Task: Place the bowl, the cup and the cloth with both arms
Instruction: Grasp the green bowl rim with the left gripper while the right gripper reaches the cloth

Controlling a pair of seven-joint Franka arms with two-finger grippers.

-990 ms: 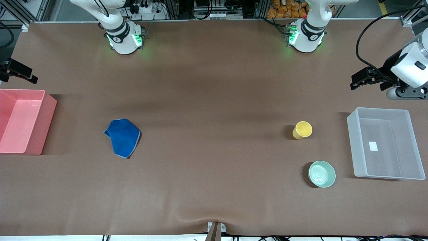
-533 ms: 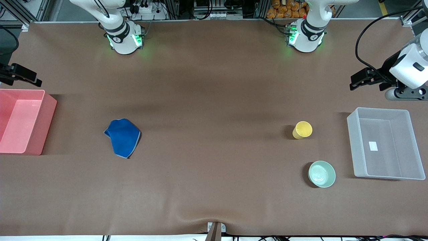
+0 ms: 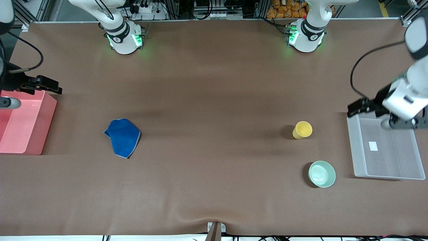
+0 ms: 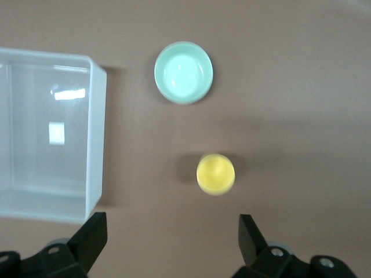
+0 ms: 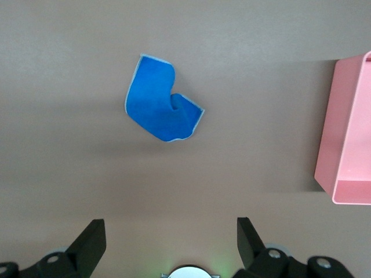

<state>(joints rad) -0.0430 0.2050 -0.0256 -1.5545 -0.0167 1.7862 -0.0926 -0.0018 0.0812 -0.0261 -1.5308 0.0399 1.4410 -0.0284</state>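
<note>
The mint-green bowl stands upright on the table, nearer the front camera than the yellow cup. The blue cloth lies crumpled toward the right arm's end. My left gripper hangs open and empty over the clear bin's corner; its wrist view shows the bowl and cup below it, past its own open gripper. My right gripper hangs open and empty over the pink bin's corner; its wrist view shows the cloth and its own gripper.
A clear plastic bin stands empty at the left arm's end, beside the bowl; it also shows in the left wrist view. A pink bin stands empty at the right arm's end, also in the right wrist view. Brown mat covers the table.
The left gripper has moved from beside the clear bin to over its corner. The right gripper has moved toward the table's middle, over the pink bin's corner. Bowl, cup and cloth have not moved.
</note>
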